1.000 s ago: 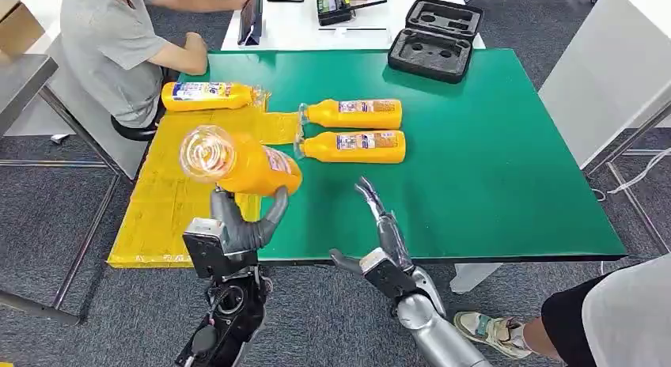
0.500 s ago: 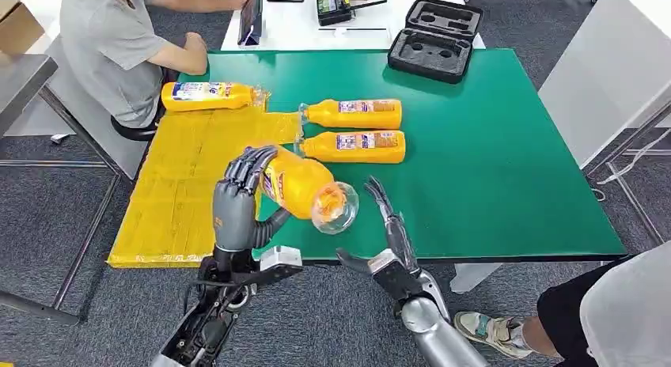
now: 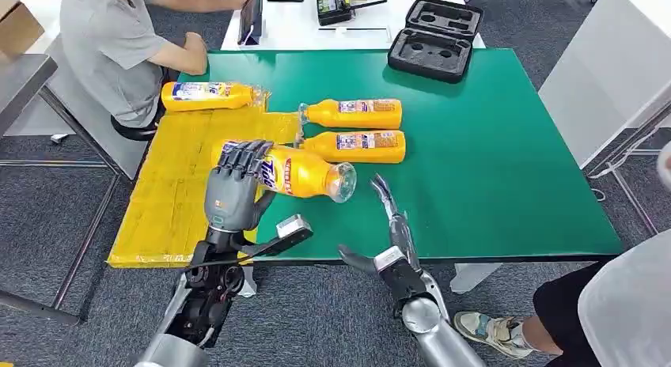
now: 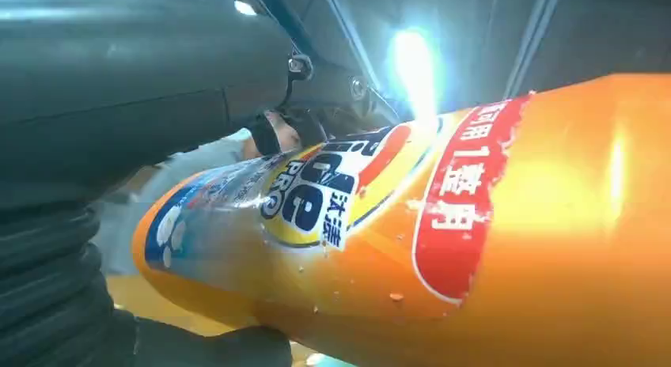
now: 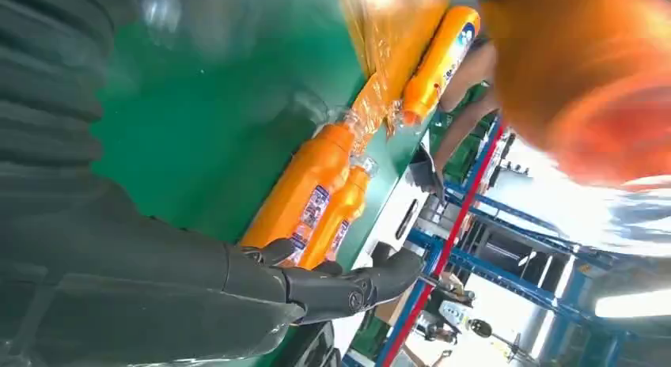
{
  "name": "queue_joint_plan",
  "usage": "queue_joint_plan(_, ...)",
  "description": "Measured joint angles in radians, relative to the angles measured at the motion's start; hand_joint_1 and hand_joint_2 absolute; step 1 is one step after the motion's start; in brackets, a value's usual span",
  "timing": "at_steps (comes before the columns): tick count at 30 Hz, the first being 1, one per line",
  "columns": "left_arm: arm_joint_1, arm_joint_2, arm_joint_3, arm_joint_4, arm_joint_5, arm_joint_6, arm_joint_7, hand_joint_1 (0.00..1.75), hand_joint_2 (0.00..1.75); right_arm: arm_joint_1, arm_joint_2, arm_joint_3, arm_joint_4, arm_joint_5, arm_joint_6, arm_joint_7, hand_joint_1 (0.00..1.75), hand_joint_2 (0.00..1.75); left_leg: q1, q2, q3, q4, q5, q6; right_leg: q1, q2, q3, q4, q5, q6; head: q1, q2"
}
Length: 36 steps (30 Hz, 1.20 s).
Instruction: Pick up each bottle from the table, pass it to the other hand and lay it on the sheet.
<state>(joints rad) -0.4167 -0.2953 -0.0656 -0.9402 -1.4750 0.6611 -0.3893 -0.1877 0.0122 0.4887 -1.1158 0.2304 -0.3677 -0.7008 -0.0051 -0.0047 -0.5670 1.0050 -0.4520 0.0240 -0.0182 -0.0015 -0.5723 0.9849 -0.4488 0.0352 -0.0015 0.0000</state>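
My left robot hand (image 3: 234,194) clamps the orange plastic bottle (image 3: 305,175) sideways above the green worktop (image 3: 490,169), beside the yellow sheet (image 3: 170,197). My right robot hand (image 3: 388,225) waits just beside it, fingers spread and holding nothing.

My left robot hand (image 3: 235,187) is raised on a bent silver arm, back of the hand toward the head camera, dark fingers (image 3: 247,157) wrapped over the orange plastic bottle (image 3: 305,177) it holds lying sideways. My right robot hand (image 3: 385,217) is empty, fingers straight and apart, thumb out to the side.
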Motion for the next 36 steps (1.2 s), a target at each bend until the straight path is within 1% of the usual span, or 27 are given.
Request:
queue_joint_plan(1,-0.011,0.0,0.0,0.022,-0.033,0.0,0.043,1.73,1.75,0.002,0.002,-0.003,-0.001,0.0,0.001,0.0,0.0,1.75,0.0,0.0,0.0,0.0,0.0,0.0,0.0,0.0,0.0,0.0,0.0,0.0,0.0,0.0)
queue_joint_plan(3,-0.034,0.0,0.002,0.06,-0.053,0.0,0.102,1.71,1.75,0.005,0.005,-0.008,-0.005,-0.002,0.007,0.0,0.0,1.75,0.0,0.0,0.0,0.0,0.0,0.0,0.0,0.0,0.0,0.0,0.0,0.0,0.0,0.0)
queue_joint_plan(5,-0.061,0.001,0.002,0.106,-0.072,0.0,0.149,1.75,1.75,0.007,0.008,-0.012,-0.005,-0.002,0.01,0.0,0.0,1.75,0.0,0.0,0.0,0.0,0.0,0.0,0.0,0.0,0.0,0.0,0.0,0.0,0.0,0.0)
queue_joint_plan(8,-0.099,0.006,-0.006,0.176,-0.088,0.0,0.227,1.75,1.75,0.008,0.013,-0.014,-0.005,-0.003,0.014,0.0,0.0,1.75,0.0,0.0,0.0,0.0,0.0,0.0,0.0,0.0,0.0,0.0,0.0,0.0,0.0,0.0)
queue_joint_plan(15,-0.198,0.038,-0.115,0.354,-0.094,-0.025,0.42,1.75,1.75,0.008,0.017,-0.021,-0.006,-0.01,0.032,0.0,0.0,1.75,0.0,0.0,0.0,0.0,0.0,0.0,0.0,0.0,0.0,0.0,0.0,0.0,0.0,0.0)
queue_joint_plan(20,-0.254,0.061,-0.194,0.438,-0.094,-0.083,0.503,1.75,1.75,0.008,0.022,-0.028,-0.005,-0.012,0.034,0.0,0.0,1.75,0.0,0.0,0.0,0.0,0.0,0.0,0.0,0.0,0.0,0.0,0.0,0.0,0.0,0.0)
queue_joint_plan(25,-0.31,0.087,-0.294,0.504,-0.095,-0.191,0.59,1.75,1.75,0.009,0.027,-0.034,-0.005,-0.012,0.036,0.0,0.0,1.75,0.0,0.0,-0.001,0.0,0.0,0.0,0.0,0.0,0.0,0.0,0.0,0.0,0.0,0.0)
queue_joint_plan(30,-0.364,0.106,-0.366,0.544,-0.095,-0.258,0.632,1.75,1.75,0.011,0.034,-0.036,-0.005,-0.011,0.042,0.0,0.0,1.75,0.0,0.0,-0.001,0.0,0.0,0.0,0.0,0.0,0.0,0.0,0.0,0.0,0.0,0.0)
queue_joint_plan(31,-0.374,0.109,-0.374,0.551,-0.096,-0.265,0.639,1.75,1.75,0.012,0.034,-0.036,-0.005,-0.01,0.042,0.0,0.0,1.75,0.0,0.0,-0.001,0.0,0.0,0.0,0.0,0.0,0.0,0.0,0.0,0.0,0.0,0.0)
queue_joint_plan(32,-0.382,0.112,-0.381,0.556,-0.096,-0.273,0.644,1.71,1.75,0.013,0.034,-0.036,-0.005,-0.009,0.042,0.0,0.0,1.75,0.0,0.0,-0.001,0.0,0.0,0.0,0.0,0.0,0.0,0.0,0.0,0.0,0.0,0.0)
queue_joint_plan(34,-0.394,0.116,-0.39,0.564,-0.096,-0.288,0.653,1.71,1.75,0.015,0.036,-0.037,-0.005,-0.008,0.04,0.0,0.0,1.75,0.0,0.0,-0.001,0.0,0.0,0.0,0.0,0.0,0.0,0.0,0.0,0.0,0.0,0.0)
queue_joint_plan(35,-0.4,0.119,-0.397,0.569,-0.095,-0.297,0.66,1.75,1.75,0.017,0.036,-0.037,-0.005,-0.008,0.039,0.0,0.0,1.75,0.0,0.0,-0.001,0.0,0.0,0.0,0.0,0.0,0.0,0.0,0.0,0.0,0.0,0.0)
queue_joint_plan(36,-0.406,0.122,-0.401,0.573,-0.095,-0.304,0.665,1.73,1.75,0.02,0.036,-0.037,-0.005,-0.008,0.037,0.0,0.0,1.75,0.0,0.0,-0.001,0.0,0.0,0.0,0.0,0.0,0.0,0.0,0.0,0.0,0.0,0.0)
